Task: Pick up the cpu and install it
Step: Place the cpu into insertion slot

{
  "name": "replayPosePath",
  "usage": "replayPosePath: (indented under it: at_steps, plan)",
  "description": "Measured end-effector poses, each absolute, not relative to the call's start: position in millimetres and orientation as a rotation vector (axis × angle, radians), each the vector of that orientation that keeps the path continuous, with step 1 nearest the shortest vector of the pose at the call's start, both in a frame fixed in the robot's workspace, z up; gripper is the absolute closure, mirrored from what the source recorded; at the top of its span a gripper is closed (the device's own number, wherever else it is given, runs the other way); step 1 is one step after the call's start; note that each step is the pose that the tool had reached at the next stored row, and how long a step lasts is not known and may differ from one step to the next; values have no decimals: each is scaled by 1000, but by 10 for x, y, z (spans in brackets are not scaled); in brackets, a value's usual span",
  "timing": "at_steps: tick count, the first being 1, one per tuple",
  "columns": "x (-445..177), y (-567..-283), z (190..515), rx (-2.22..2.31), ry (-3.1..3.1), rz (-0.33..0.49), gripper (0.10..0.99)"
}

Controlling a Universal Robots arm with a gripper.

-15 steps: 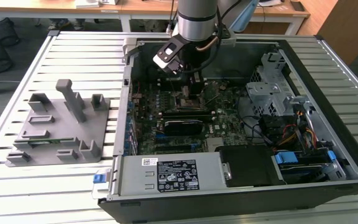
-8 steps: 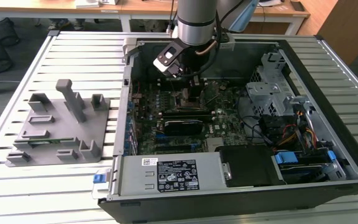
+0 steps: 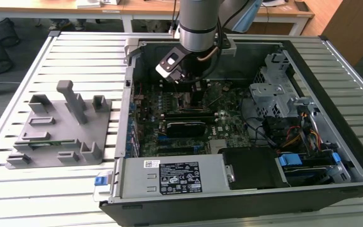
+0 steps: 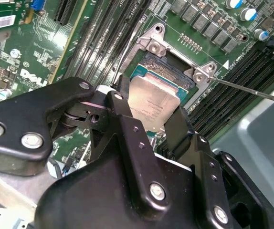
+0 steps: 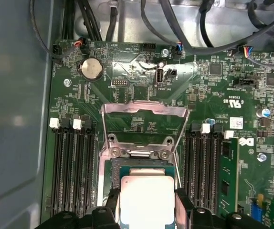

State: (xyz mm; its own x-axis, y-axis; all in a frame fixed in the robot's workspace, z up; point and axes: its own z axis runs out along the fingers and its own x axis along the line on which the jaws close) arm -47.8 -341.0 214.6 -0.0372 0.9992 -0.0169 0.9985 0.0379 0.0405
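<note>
The gripper (image 4: 151, 117) is clenched on the cpu (image 4: 151, 102). Its two black fingers (image 4: 122, 107) press against opposite edges of the chip, and both wrist views show the silver lid between them. The cpu sits directly over the open socket (image 4: 168, 64), very close to it. Whether it already rests on the contacts I cannot tell. In the second wrist view its far edge appears to lie nearer the socket than its near edge, so it may be slightly tilted.

The load plate (image 5: 144, 121) stands flipped up beyond the socket, and the thin retention lever (image 4: 251, 90) juts out to one side. Memory slots (image 5: 72, 167) flank the socket on the green motherboard (image 5: 213, 95). The motherboard lies inside the opened computer case (image 3: 332, 61), and a grey fixture (image 3: 62, 127) stands well apart at the exterior view's left.

The main risk, as I judge it, is a skewed seating. If the chip goes down tilted or offset, a corner could catch the socket frame or crush the contacts. A finger might also foul the socket wall or the lever.
</note>
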Motion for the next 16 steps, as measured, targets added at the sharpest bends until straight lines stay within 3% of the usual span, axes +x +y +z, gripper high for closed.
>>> replayPosePath:
  at_steps: [16]
  plan:
    - [-496,-3358,1985,2179,2206,26,545]
